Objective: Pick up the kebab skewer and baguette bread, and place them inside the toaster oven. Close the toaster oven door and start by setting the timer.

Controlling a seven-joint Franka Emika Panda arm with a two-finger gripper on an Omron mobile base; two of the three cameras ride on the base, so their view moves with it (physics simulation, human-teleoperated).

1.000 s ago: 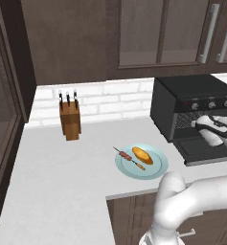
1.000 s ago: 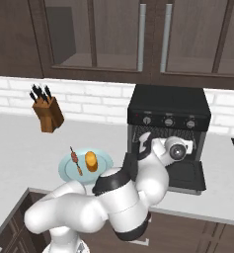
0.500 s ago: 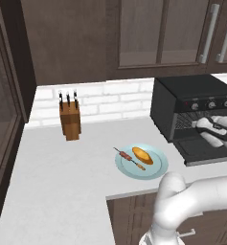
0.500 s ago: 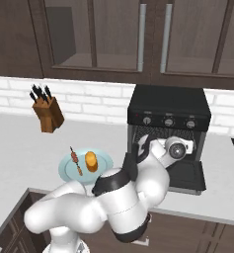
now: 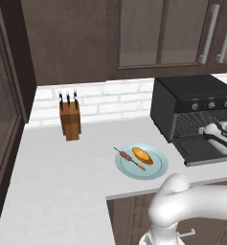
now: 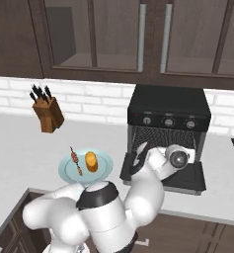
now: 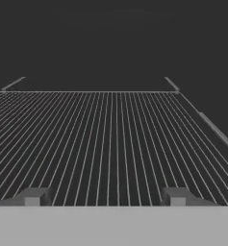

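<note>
Counter (image 5: 62, 191) runs from the left wall past the toaster oven (image 6: 169, 106), which stands against the brick backsplash, its door (image 6: 185, 180) dropped flat toward the front edge so the wire rack (image 7: 110, 139) is exposed for loading. White arm reaches into that opening, and the gripper (image 7: 105, 196) sits just above the rack with its two fingertips (image 7: 33, 196) spread wide and nothing between them. Knife block (image 5: 70, 119) stands upright near the back of the counter, well apart from everything else. Near the front edge, beside the oven, a pale blue plate (image 5: 153, 171) carries both foods, presumably staged there for easy pickup. Baguette bread (image 5: 142, 154) lies on the plate's half nearer the oven, its long axis running from the backsplash side toward the front edge. Kebab skewer (image 5: 129, 159) lies just beside it on the side away from the oven, roughly parallel, one tip overhanging the plate's rim toward the knife block.
</note>
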